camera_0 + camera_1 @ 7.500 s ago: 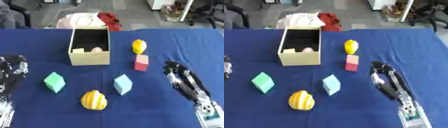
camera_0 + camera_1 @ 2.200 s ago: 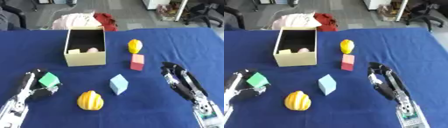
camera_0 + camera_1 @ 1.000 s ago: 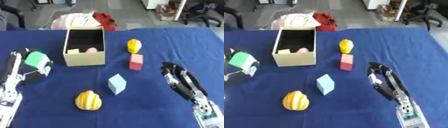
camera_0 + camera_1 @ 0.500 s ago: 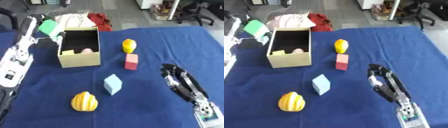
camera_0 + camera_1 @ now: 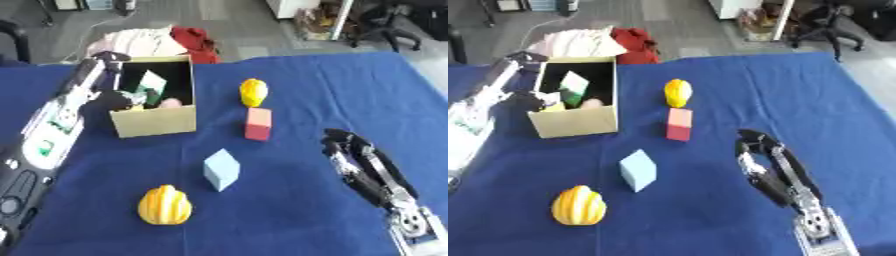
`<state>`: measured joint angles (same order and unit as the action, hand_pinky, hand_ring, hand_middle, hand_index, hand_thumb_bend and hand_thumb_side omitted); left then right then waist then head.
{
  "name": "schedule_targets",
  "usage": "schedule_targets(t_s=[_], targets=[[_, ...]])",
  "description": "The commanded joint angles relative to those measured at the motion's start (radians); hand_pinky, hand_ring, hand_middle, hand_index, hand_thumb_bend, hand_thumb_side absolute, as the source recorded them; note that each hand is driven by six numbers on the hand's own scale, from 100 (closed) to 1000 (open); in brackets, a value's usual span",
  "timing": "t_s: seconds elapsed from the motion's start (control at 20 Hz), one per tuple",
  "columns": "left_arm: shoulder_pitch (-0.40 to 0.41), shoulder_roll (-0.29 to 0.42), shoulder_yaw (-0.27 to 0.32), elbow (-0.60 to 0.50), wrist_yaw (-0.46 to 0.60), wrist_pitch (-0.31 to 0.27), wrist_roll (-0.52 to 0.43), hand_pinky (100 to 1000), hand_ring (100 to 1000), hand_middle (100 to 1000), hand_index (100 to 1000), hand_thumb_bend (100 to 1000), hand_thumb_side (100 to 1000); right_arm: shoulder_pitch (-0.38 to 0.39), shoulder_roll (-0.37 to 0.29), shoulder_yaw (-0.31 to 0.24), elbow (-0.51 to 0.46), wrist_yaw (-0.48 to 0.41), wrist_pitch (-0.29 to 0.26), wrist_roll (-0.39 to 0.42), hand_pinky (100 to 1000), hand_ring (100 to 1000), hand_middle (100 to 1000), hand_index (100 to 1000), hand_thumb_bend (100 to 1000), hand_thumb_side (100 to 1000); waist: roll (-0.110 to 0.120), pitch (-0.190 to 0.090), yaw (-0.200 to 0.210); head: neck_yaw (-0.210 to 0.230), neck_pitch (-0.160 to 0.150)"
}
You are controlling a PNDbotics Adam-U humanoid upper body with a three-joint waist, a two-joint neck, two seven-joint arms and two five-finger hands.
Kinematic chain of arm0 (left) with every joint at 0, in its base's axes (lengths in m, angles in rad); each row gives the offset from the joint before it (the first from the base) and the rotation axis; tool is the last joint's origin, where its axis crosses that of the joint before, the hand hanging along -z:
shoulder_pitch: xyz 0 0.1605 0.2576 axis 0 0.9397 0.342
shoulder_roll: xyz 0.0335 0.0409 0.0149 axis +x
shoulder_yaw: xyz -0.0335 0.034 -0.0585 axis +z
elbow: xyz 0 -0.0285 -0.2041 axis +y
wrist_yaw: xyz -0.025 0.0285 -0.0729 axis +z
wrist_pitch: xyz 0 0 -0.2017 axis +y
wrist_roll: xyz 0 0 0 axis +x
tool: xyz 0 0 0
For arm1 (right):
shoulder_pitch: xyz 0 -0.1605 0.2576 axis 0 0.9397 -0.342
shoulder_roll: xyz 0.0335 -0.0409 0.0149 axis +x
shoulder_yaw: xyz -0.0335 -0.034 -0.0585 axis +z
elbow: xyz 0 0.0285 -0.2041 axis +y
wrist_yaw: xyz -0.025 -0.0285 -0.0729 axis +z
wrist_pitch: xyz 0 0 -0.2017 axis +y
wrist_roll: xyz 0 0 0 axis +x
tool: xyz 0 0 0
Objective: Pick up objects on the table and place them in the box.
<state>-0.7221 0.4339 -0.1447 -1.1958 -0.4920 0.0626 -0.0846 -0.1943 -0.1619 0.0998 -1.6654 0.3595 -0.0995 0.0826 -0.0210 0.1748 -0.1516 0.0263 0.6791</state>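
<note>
A tan cardboard box [image 5: 156, 122] with an open top stands on the blue-covered table [image 5: 332, 100] toward the far left corner. Inside it a green block [image 5: 150, 83] sits tilted against the dark interior, with a small pink rounded thing [image 5: 171, 103] and a bit of yellow beside it near the box's front wall. The robot's left hand [image 5: 103, 67] is at the box's far left rim, its arm stretching up along the table's left edge; whether its fingers are curled or straight cannot be told, and it is unclear whether they touch the green block.

Toward the right of the box lies a yellow cupcake, and just nearer than it a red rectangular block [image 5: 258, 124] stands upright. A light blue cube [image 5: 221, 169] rests on the middle of the table, turned at an angle. Nearer the front edge, left of the cube, sits a yellow-orange ribbed croissant-like bread [image 5: 164, 205].

The right hand [image 5: 756, 150] hovers over the table near the front right corner, fingers relaxed and holding nothing.
</note>
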Motion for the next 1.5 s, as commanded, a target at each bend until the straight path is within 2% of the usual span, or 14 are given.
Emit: schedule_targets(t_s=[0.05, 0.3, 0.5, 0.7, 0.75, 0.8, 0.9, 1.05, 1.2, 1.5], targets=[[0.007, 0.025, 0.033, -0.092, 0.037, -0.001, 0.047, 860, 753, 772, 807, 615, 489, -0.019, -0.008, -0.005, -0.011, -0.002, -0.001, -0.001, 875, 711, 722, 866, 100, 759, 0.0, -0.016, 0.003, -0.005, -0.013], [0.086, 0.062, 0.086, -0.327, 0.189, 0.019, 0.153, 853, 722, 735, 759, 583, 435, -0.096, -0.058, -0.018, -0.005, 0.015, 0.007, -0.016, 874, 715, 729, 873, 100, 713, 0.004, -0.014, 0.022, -0.019, -0.013], [0.179, 0.084, 0.117, -0.479, 0.286, 0.044, 0.197, 850, 703, 710, 739, 568, 420, -0.215, -0.134, -0.017, 0.044, 0.04, 0.018, -0.022, 871, 719, 740, 883, 100, 639, 0.01, -0.011, 0.045, -0.035, -0.016], [0.278, 0.075, 0.135, -0.561, 0.344, 0.056, 0.215, 848, 692, 697, 730, 559, 418, -0.357, -0.209, 0.01, 0.142, 0.079, 0.019, -0.003, 872, 735, 758, 898, 100, 572, 0.015, -0.008, 0.072, -0.053, -0.02], [0.301, 0.067, 0.139, -0.571, 0.347, 0.059, 0.218, 848, 691, 695, 728, 561, 309, -0.394, -0.223, 0.022, 0.174, 0.091, 0.015, 0.009, 872, 739, 762, 901, 100, 635, 0.016, -0.007, 0.077, -0.057, -0.022], [0.323, 0.057, 0.143, -0.578, 0.349, 0.062, 0.221, 848, 689, 693, 726, 558, 418, -0.432, -0.235, 0.032, 0.208, 0.104, 0.008, 0.022, 873, 746, 770, 905, 100, 549, 0.017, -0.006, 0.082, -0.061, -0.024], [0.36, 0.036, 0.148, -0.586, 0.349, 0.064, 0.225, 848, 687, 690, 723, 555, 419, -0.507, -0.246, 0.046, 0.288, 0.133, 0.007, 0.043, 874, 751, 777, 912, 100, 532, 0.019, -0.006, 0.092, -0.068, -0.026], [0.399, 0.006, 0.15, -0.597, 0.347, 0.061, 0.223, 848, 685, 687, 721, 549, 420, -0.623, -0.236, 0.051, 0.446, 0.195, 0.011, 0.052, 873, 756, 787, 920, 100, 520, 0.021, -0.006, 0.109, -0.086, -0.029], [0.418, -0.019, 0.151, -0.609, 0.348, 0.053, 0.221, 846, 679, 681, 717, 543, 417, -0.71, -0.198, 0.022, 0.617, 0.257, 0.021, 0.026, 874, 760, 785, 918, 100, 537, 0.023, -0.005, 0.132, -0.107, -0.033], [0.437, -0.049, 0.144, -0.621, 0.351, 0.041, 0.209, 844, 675, 675, 713, 538, 414, -0.805, -0.115, -0.06, 0.876, 0.369, 0.061, -0.063, 876, 769, 782, 913, 100, 566, 0.023, 0.002, 0.173, -0.135, -0.036]])
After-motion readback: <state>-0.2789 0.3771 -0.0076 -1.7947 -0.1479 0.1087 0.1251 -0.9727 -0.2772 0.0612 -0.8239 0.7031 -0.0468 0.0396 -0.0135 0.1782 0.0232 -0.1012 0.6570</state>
